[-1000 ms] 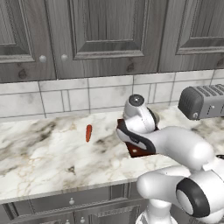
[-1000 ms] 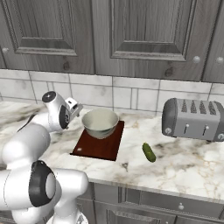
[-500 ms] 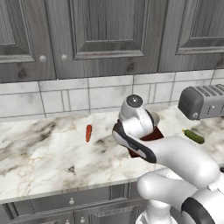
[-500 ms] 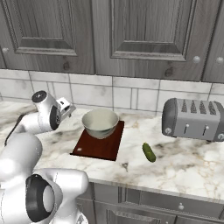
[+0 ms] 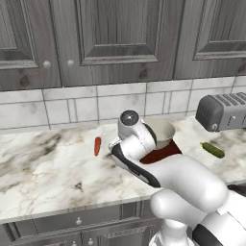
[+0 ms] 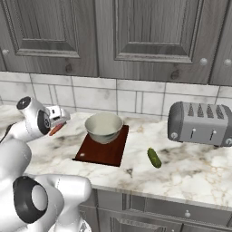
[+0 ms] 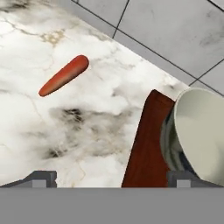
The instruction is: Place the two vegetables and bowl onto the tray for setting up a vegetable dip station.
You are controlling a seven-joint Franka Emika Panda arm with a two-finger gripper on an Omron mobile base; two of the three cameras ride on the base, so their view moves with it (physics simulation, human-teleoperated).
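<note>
The bowl already sits on the tray. The claw hangs wide open and empty near the carrot on the counter, likely its next pick; the cucumber lies beside the toaster.

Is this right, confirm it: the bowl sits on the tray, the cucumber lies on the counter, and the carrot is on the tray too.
Not quite. The carrot lies on the marble counter, apart from the tray, as the hand view shows. The bowl is on the tray, the cucumber on the counter.
</note>
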